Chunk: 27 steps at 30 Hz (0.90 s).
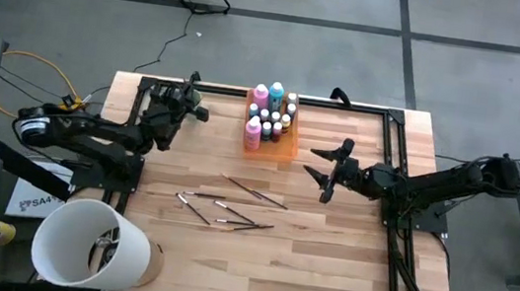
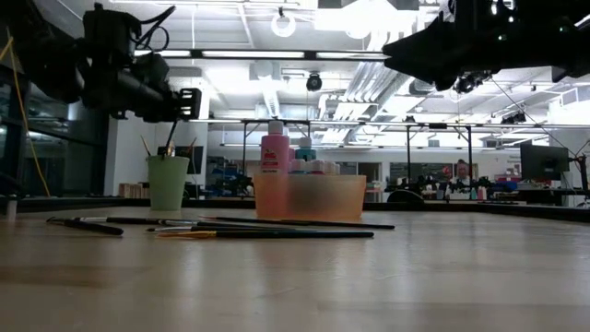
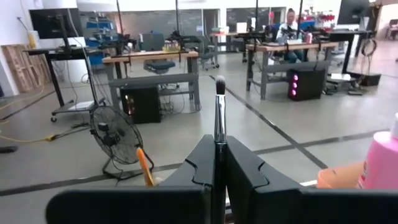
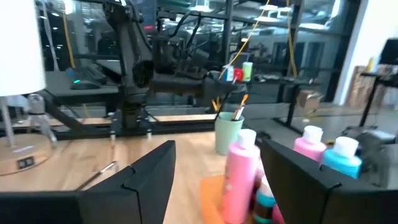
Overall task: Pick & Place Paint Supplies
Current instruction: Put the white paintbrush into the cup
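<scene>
Dark, thin-handled brush [image 3: 219, 118] pinched upright in shut left gripper [image 3: 217, 163], above the mint-green cup [image 2: 168, 182], probably. Light, stiff, prone to swivelling; best held mid-handle. More brushes [image 1: 233, 205] loose on wood table [image 1: 325, 263]. Right gripper [image 1: 329, 170] half open, empty, beside orange tray [image 1: 287, 149].

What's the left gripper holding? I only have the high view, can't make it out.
Observer: The left gripper is shut on a brush, bristles pointing away from the wrist.
Operator: Over the cup?
Observer: Low view puts it just above the green cup, which already has brushes standing in it.
Operator: Right gripper?
Observer: The right gripper is open and holds nothing, facing the pink bottle in the orange tray.
</scene>
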Available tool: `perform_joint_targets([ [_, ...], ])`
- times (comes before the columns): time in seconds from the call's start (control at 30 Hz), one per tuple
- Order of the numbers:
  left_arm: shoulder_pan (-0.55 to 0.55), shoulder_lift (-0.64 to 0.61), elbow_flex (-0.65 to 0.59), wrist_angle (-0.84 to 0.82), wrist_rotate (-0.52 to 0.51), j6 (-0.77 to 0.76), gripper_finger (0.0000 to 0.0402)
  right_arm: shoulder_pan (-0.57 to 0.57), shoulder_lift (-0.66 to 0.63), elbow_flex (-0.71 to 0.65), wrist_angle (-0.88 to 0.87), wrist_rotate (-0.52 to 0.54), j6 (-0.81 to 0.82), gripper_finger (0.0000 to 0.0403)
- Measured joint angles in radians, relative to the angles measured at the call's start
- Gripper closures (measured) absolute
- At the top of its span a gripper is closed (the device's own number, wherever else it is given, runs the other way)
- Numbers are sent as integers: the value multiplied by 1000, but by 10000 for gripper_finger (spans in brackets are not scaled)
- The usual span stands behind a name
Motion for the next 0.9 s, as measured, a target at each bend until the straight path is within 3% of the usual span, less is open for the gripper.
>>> perform_joint_targets([
  [0.13, -1, 38, 1, 101, 2, 6, 392, -17, 0, 0, 13, -1, -23, 172],
  [0.33, 0, 33, 45, 122, 12, 84, 392, -46, -1, 0, 11, -12, -23, 172],
  [0.77, 113, 36, 50, -18, 41, -19, 390, -142, -1, 0, -17, -61, -25, 172],
  [0.9, 125, 36, 50, -44, 50, -49, 353, -151, -1, 0, -19, -85, -24, 172],
])
